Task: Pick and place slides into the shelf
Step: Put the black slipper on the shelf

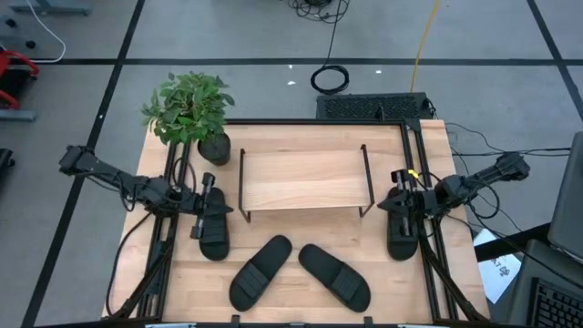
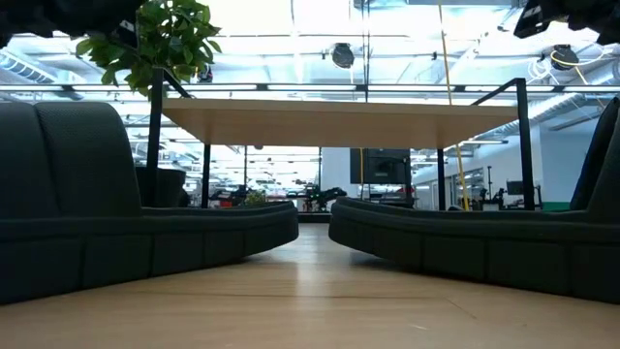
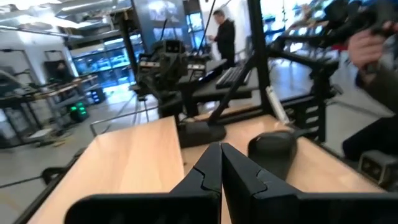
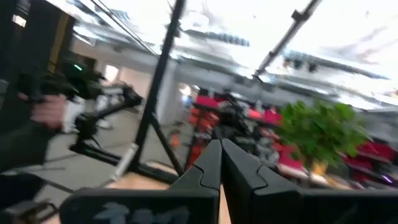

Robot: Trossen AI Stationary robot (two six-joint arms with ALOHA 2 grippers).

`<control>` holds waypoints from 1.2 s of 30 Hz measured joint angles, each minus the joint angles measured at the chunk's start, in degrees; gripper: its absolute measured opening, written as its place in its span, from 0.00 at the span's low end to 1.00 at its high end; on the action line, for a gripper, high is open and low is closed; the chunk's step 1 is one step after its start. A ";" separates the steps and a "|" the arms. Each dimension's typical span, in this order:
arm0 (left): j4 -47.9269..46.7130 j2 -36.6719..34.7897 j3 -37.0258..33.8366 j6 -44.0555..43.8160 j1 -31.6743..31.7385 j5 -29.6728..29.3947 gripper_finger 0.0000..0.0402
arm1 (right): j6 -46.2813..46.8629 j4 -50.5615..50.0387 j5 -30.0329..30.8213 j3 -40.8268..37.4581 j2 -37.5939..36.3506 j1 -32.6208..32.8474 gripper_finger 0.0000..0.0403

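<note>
Four black slides lie sole-down on the table. One [image 1: 215,235] sits left of the shelf, one [image 1: 402,239] right of it, and two [image 1: 260,271] [image 1: 334,276] lie near the near edge. The shelf [image 1: 302,179], a light board on a black wire frame, stands mid-table with nothing on its board. My left gripper [image 1: 221,209] hangs shut above the left slide, pointing at the shelf. In the left wrist view its shut fingers [image 3: 221,163] look over the shelf board [image 3: 124,163]. My right gripper [image 1: 383,206] hangs shut above the right slide; its wrist view also shows shut fingers [image 4: 220,160].
A potted plant [image 1: 191,109] stands at the table's far left corner, just behind my left arm. The low view shows the two near slides [image 2: 145,228] [image 2: 484,242] in front of the shelf board [image 2: 339,121]. A person [image 3: 222,34] stands in the room beyond the table.
</note>
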 joint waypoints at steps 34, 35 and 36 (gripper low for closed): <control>-0.19 -0.07 0.02 4.59 -6.33 -1.33 0.02 | -3.13 -17.69 38.28 18.93 16.72 17.75 0.23; -0.20 -0.07 0.02 4.58 -6.33 -1.33 0.02 | -2.17 -20.20 40.45 20.79 17.88 19.07 0.25; -0.20 -0.07 0.02 4.58 -6.33 -1.33 0.02 | -1.04 -22.36 41.94 22.40 19.12 20.36 0.26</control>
